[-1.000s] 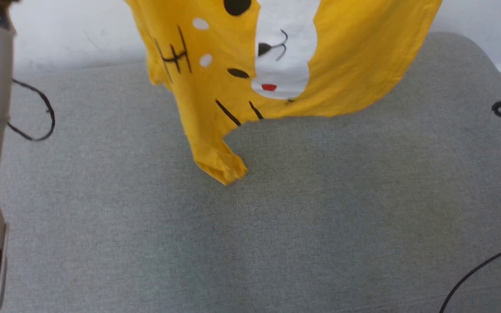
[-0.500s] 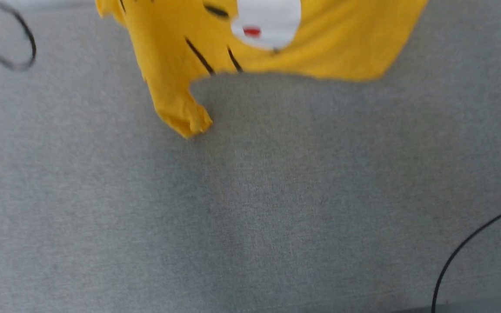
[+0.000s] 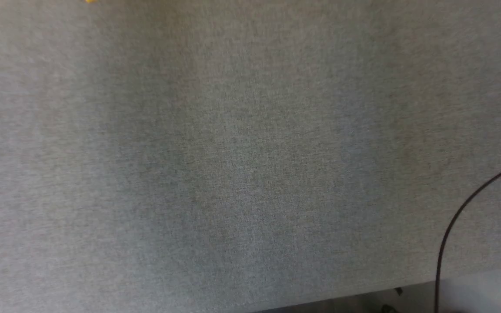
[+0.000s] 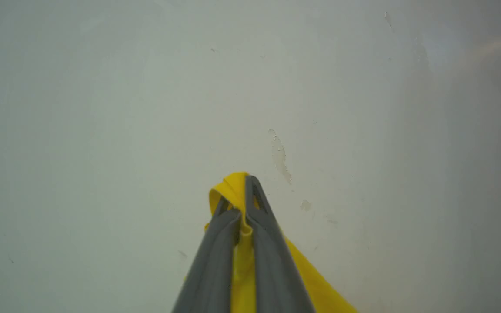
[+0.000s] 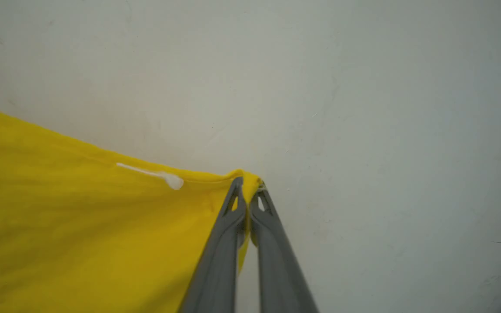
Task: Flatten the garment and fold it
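Left wrist view gives us the left gripper (image 4: 238,195), its jaws pressed together on a thin pinch of the bright yellow, wrinkly cotton T-shirt (image 4: 309,278). A small loop of cloth stands just past the tips and the rest trails back beneath them, before a pale scuffed wall (image 4: 102,108). In the right wrist view the right gripper (image 5: 247,187) is likewise clamped on a hemmed corner, the cloth spreading away to one side of its jaws. We judge the shirt hangs between the two grips, above the grey woven fabric tabletop (image 3: 233,152). Each hold looks slight, so a brisk shake or a hard pull apart could drag cloth out of the jaws and drop a corner. Laid down carelessly, it could also bunch or land on the thin black cable (image 3: 450,226). Against half a second ago, the head view has tipped down. The yellow hem and dangling sleeve have gone from its top, bar a speck, and the table's near edge has come in below. We read this as the camera moving.
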